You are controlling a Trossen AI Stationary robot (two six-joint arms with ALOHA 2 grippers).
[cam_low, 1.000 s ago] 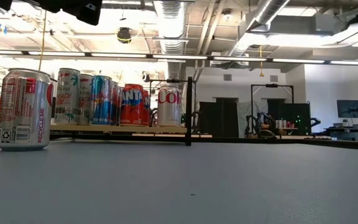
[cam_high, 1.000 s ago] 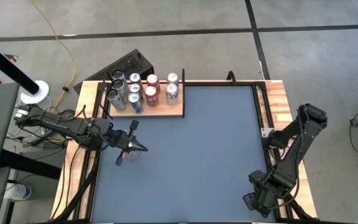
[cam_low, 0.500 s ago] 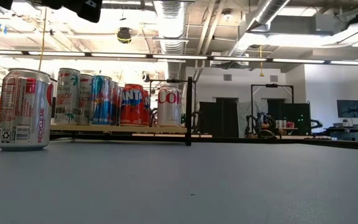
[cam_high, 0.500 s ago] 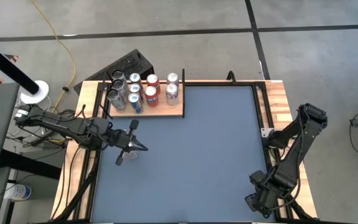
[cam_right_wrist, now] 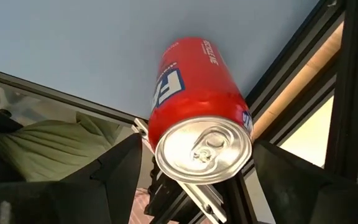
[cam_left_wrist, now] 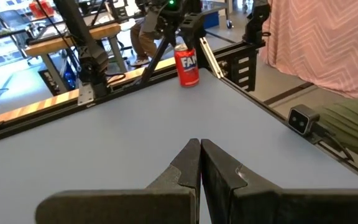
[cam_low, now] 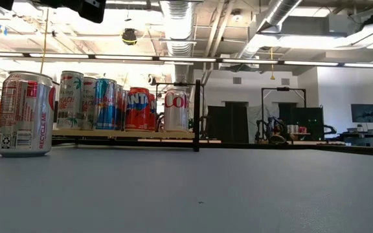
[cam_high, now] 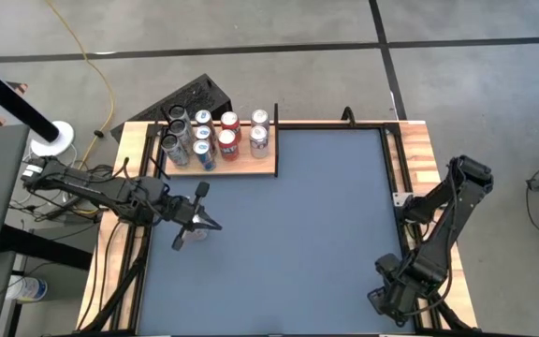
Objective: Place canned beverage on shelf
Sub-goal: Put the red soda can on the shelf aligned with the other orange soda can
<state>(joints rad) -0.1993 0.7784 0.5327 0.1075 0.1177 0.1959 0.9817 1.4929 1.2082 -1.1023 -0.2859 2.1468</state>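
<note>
The shelf (cam_high: 251, 167), a light wood board on black posts, stands at the table's far left and carries several upright cans (cam_low: 138, 109). A red can (cam_right_wrist: 194, 93) stands at the table's near right corner, and my right gripper (cam_right_wrist: 197, 171) is part open over it. The high view hides this can under that gripper (cam_high: 387, 298). A silver and red can (cam_low: 24, 113) stands on its base on the blue tabletop at the left. My left gripper (cam_left_wrist: 200, 146) hovers over it, shut and touching nothing. My right gripper holds its two fingers apart at the red can's top. They come from above, slanting steeply down, one on each side of the can. The can stands upright with its base (cam_left_wrist: 189, 82) on the tabletop.
Wooden strips and black rails (cam_high: 410, 159) edge the table. A dark box (cam_high: 195, 96) lies behind the shelf. The blue tabletop (cam_high: 298, 225) stretches between the two arms. Pink and green cloth (cam_left_wrist: 328, 43) shows beyond the near right corner.
</note>
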